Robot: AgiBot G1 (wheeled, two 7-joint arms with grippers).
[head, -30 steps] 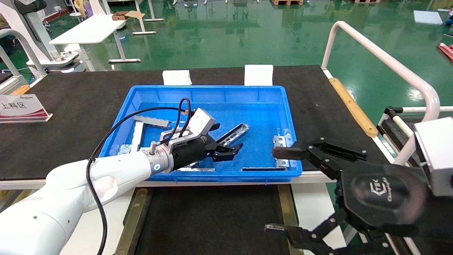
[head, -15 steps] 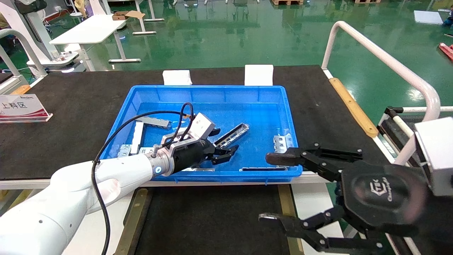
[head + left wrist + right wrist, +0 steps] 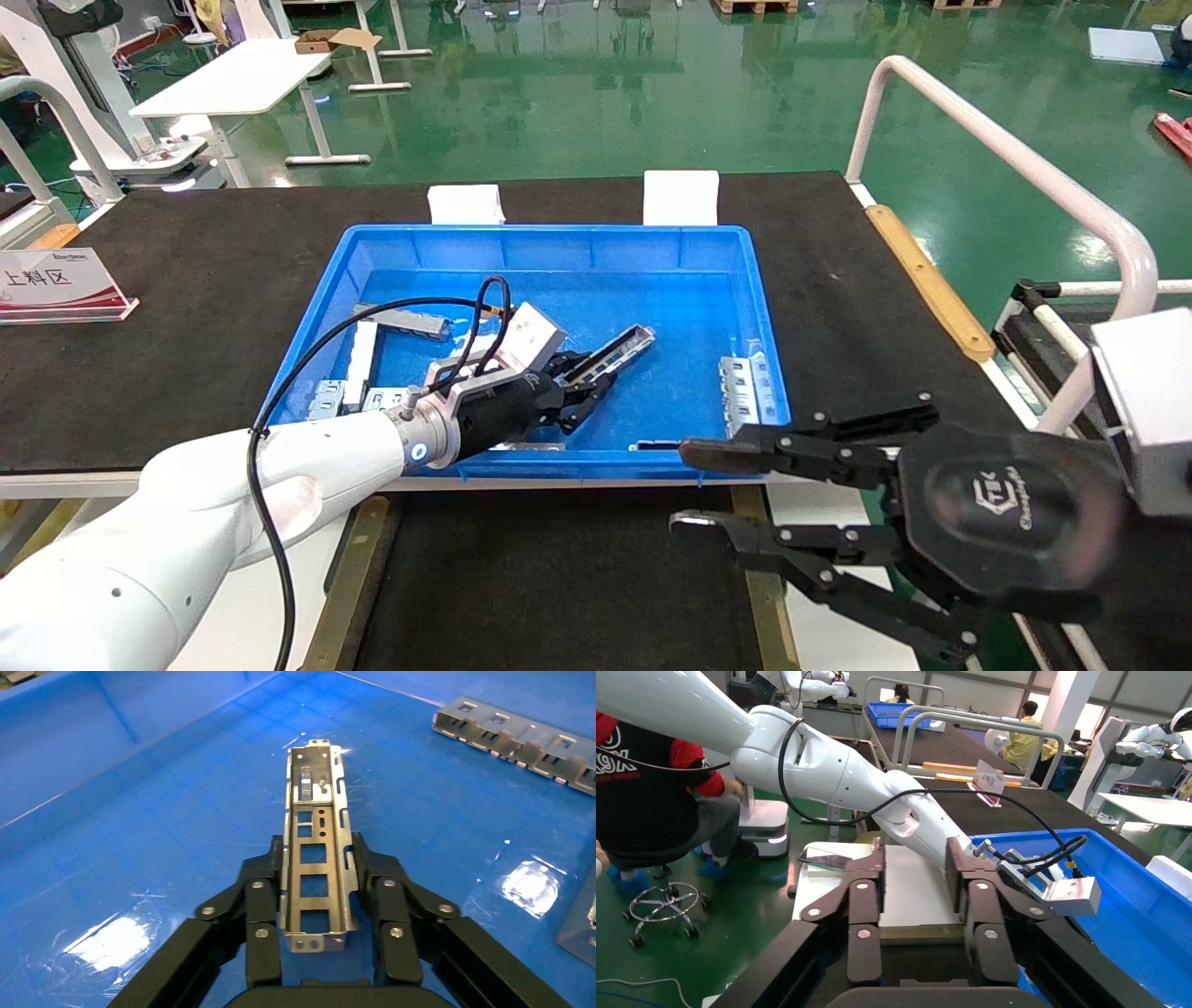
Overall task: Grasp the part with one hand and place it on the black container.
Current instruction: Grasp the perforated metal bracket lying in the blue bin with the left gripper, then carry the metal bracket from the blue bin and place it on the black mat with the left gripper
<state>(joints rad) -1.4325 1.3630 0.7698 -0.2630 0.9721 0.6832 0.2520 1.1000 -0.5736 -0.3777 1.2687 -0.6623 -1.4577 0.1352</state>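
Observation:
The part (image 3: 615, 351), a slim silver-grey trough strip with rectangular cut-outs, lies aslant on the floor of the blue bin (image 3: 549, 233). My left gripper (image 3: 585, 384) reaches into the bin and is shut on the part's near end. In the left wrist view its fingers (image 3: 261, 881) press both long sides of the part (image 3: 313, 776). The black container (image 3: 559, 578) is the flat black surface in front of the bin, between brownish-gold strips. My right gripper (image 3: 689, 487) is open and empty, hovering at the container's right edge, just in front of the bin.
Flat silver slotted plates (image 3: 400, 320) lie at the bin's left. A bracket strip (image 3: 745, 391) lies at its right and a dark strip (image 3: 694, 445) by its front wall. A white rail (image 3: 1006, 154) stands at right. A sign (image 3: 56, 284) stands at left.
My left gripper moved down onto the part's near end and closed on it. My right gripper narrowed and its upper finger dropped lower and left.

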